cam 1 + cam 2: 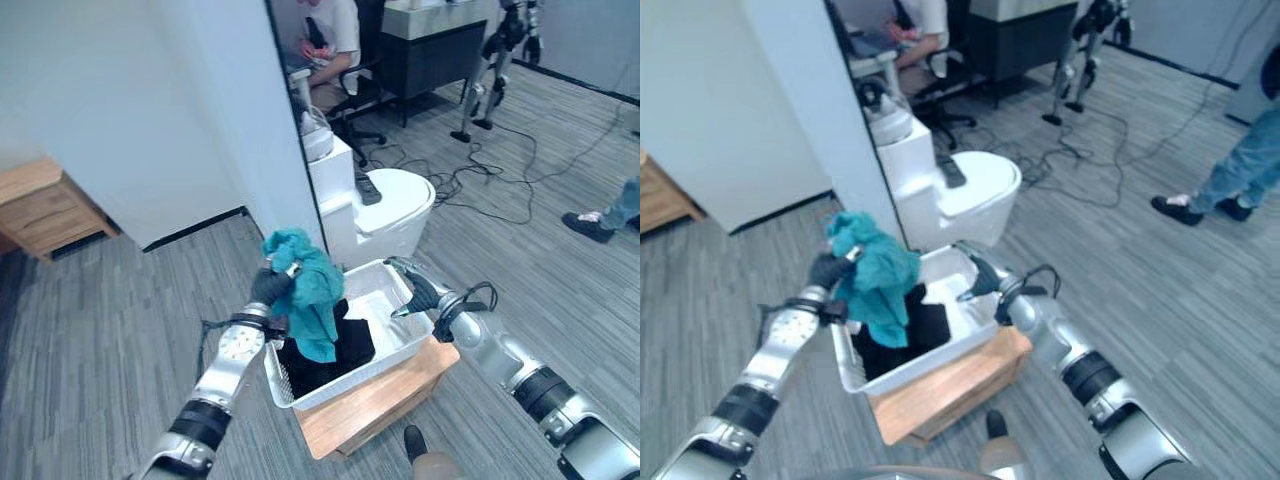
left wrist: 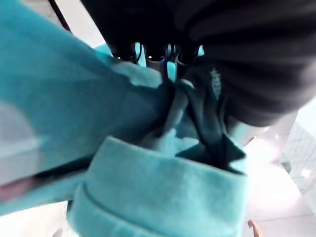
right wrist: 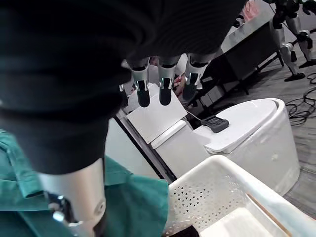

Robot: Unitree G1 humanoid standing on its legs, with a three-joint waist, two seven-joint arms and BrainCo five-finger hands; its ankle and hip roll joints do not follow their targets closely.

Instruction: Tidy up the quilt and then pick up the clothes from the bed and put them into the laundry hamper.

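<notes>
Teal cloth, a soft bunched garment (image 1: 310, 285), hangs from our left hand (image 1: 272, 283), which we hold raised above the near-left part of the white perforated plastic laundry hamper (image 1: 395, 282). Our left forearm rises steeply from the lower left, the wrist bent so the hand sits at the top of the cloth. The garment's long axis runs roughly up and down: its gathered top is at the hand and its loose lower end points down into the hamper, reaching the black clothing (image 1: 345, 350) that already lies in the hamper's bottom. In the left wrist view the fingers (image 2: 165, 61) are curled into the teal folds, so this hand is closed around the garment. Our right arm comes in from the lower right, stretched toward the hamper's far-right corner, with the right hand (image 1: 415, 288) over the rim there. In its own wrist view its fingers (image 3: 165, 86) extend fairly straight and relaxed, and nothing is in its grasp; whether it touches the rim we cannot tell. The hamper rests on a low light wooden block (image 1: 385, 395), just in front of a white toilet (image 1: 395, 200) with a closed lid.
</notes>
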